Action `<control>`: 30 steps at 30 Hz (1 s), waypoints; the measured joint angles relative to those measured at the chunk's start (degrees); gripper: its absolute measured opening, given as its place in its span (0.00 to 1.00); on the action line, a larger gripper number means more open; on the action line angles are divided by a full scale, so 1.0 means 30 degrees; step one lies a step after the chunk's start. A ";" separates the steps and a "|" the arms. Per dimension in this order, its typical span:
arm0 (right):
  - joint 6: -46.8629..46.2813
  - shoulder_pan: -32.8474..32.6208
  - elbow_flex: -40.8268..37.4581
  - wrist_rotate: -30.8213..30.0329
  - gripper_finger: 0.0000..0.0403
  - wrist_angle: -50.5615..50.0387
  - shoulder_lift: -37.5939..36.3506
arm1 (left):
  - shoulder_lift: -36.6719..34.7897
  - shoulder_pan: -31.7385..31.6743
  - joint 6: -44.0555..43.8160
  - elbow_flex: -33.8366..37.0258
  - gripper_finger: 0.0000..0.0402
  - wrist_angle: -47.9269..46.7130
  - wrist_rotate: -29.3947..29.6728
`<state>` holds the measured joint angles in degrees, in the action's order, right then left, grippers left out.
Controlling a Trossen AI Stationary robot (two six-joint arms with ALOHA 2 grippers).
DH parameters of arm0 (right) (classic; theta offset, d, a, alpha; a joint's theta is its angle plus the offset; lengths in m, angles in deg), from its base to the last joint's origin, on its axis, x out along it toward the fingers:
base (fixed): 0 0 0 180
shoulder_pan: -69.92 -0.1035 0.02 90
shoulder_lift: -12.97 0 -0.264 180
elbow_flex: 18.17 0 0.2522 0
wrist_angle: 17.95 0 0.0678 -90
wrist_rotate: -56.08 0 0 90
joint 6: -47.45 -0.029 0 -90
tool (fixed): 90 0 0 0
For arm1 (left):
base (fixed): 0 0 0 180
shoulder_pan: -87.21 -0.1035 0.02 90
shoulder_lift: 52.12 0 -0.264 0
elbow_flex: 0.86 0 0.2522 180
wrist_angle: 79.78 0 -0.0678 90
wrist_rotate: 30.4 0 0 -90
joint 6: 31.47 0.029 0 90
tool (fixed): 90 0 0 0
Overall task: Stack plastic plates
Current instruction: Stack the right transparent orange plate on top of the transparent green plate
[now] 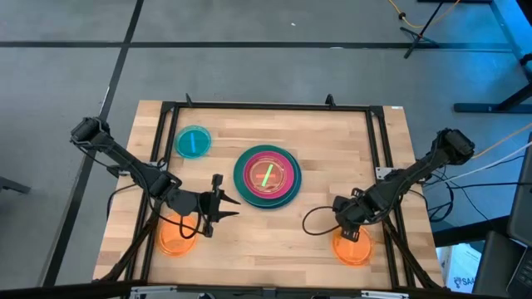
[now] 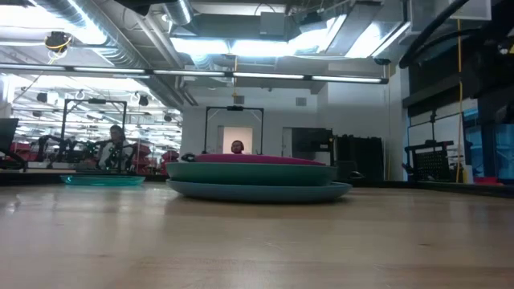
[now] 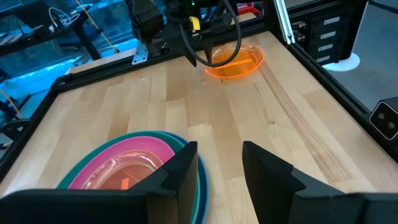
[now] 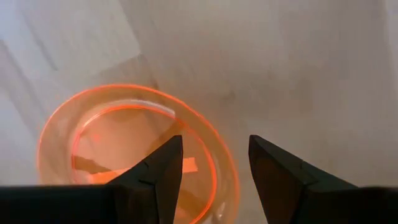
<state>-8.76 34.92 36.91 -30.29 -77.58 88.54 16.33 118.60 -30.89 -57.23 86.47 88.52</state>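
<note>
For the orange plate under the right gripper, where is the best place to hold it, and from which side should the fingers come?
Probably the raised rim. The orange plate lies flat on the table, so only its edge gives purchase. The right gripper, open, already hangs above that rim; coming straight down, one finger inside and one outside, looks best.

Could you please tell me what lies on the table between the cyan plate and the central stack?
Nothing: in the high view, only bare wood separates the cyan plate from the stack.

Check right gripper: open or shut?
Open. The right gripper shows a clear gap between its fingers, above the small translucent orange plastic plate, not gripping it.
</note>
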 joint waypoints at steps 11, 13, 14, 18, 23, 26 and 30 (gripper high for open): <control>0.1277 0.0000 -0.2156 0.1287 0.44 0.2729 0.0007 | 0.0000 0.0000 0.0015 0.0000 0.30 0.0000 0.0000; 0.1289 0.0000 -0.2368 0.1393 0.44 0.3017 0.0007 | 0.0000 0.0000 0.0015 0.0000 0.30 0.0000 0.0000; 0.1278 0.0000 -0.2457 0.1350 0.44 0.2978 0.0015 | 0.0000 0.0000 0.0022 0.0000 0.30 0.0000 0.0000; 0.1311 0.0007 -0.2620 0.1219 0.44 0.3499 0.0022 | 0.0000 0.0000 0.0015 0.0000 0.30 0.0000 0.0000; 0.0728 0.0036 -0.2744 0.1299 0.38 0.4289 0.0375 | 0.0000 0.0000 -0.0013 0.0000 0.30 0.0014 0.0000; 0.0441 0.0066 -0.2714 0.1754 0.30 0.4347 0.0807 | 0.0000 0.0000 -0.0080 0.0000 0.30 0.0067 0.0019; 0.0459 0.0102 -0.2690 0.1847 0.14 0.4322 0.0954 | 0.0000 0.0000 -0.0117 -0.0015 0.30 0.0313 0.0123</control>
<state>-7.38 35.23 28.84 -24.74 -64.62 91.41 16.33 118.60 -31.24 -57.27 87.41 88.89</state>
